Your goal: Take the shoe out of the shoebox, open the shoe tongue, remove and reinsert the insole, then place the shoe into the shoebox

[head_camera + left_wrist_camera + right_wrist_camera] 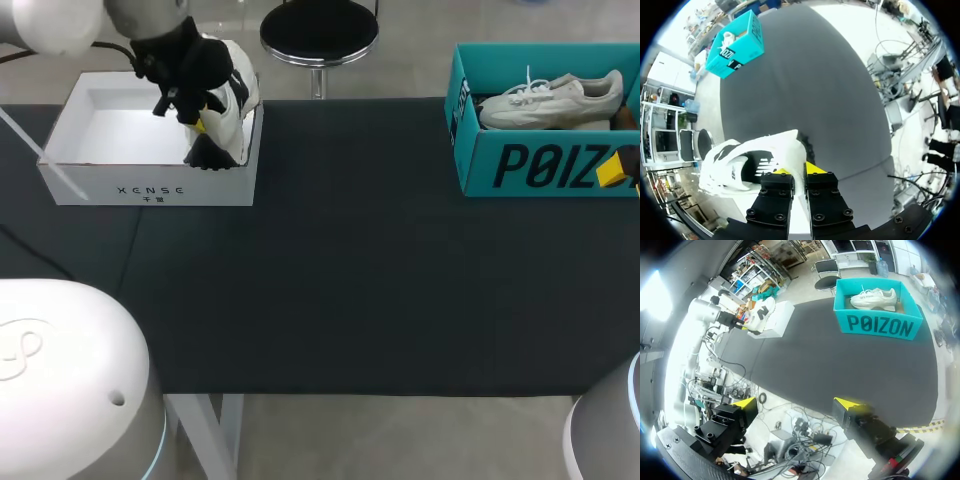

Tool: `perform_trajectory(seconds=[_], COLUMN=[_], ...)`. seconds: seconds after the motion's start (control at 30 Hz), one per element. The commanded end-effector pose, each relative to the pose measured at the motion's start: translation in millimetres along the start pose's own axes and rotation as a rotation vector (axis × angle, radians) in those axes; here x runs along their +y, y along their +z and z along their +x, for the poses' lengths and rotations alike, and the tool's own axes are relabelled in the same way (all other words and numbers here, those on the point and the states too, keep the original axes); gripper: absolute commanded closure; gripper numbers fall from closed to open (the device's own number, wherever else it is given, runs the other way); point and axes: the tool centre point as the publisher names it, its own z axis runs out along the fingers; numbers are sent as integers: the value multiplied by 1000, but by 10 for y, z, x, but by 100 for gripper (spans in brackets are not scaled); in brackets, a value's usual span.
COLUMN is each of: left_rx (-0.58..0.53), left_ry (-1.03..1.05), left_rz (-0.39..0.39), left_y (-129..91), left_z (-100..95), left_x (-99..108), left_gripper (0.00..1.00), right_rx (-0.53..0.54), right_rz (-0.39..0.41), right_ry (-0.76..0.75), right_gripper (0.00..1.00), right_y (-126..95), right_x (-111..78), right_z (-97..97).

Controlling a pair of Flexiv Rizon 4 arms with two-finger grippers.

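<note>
The shoe [775,147] is clamped by the left gripper [798,172] over the white box's [150,185] right wall, seemingly to clear it; the right gripper [796,404] is left apart, idle

Shoebox [150,186] left — (second shoebox [520,168] right).

Dark grey table [360,290], matte cloth top, soft even light

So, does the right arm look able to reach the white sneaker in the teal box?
Probably yes: the white sneaker lies uncovered in the open teal box on that arm's side, and the right gripper is open and empty.
</note>
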Motion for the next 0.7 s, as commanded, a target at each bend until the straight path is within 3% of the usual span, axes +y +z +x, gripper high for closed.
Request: perform_trajectory(seconds=[0.03,0.7], left_rx=[4,-9], left_ry=[-5,-40], left_rz=[16,4], left_y=[-12,-11], left_z=[-47,-96], left_x=[38,42], left_gripper=[100,100], right_rx=[-2,-2], right_rz=[4,4], right_ry=[1,1], right_gripper=[0,0], right_y=[9,9], right_x=[19,19], right_z=[-3,-3])
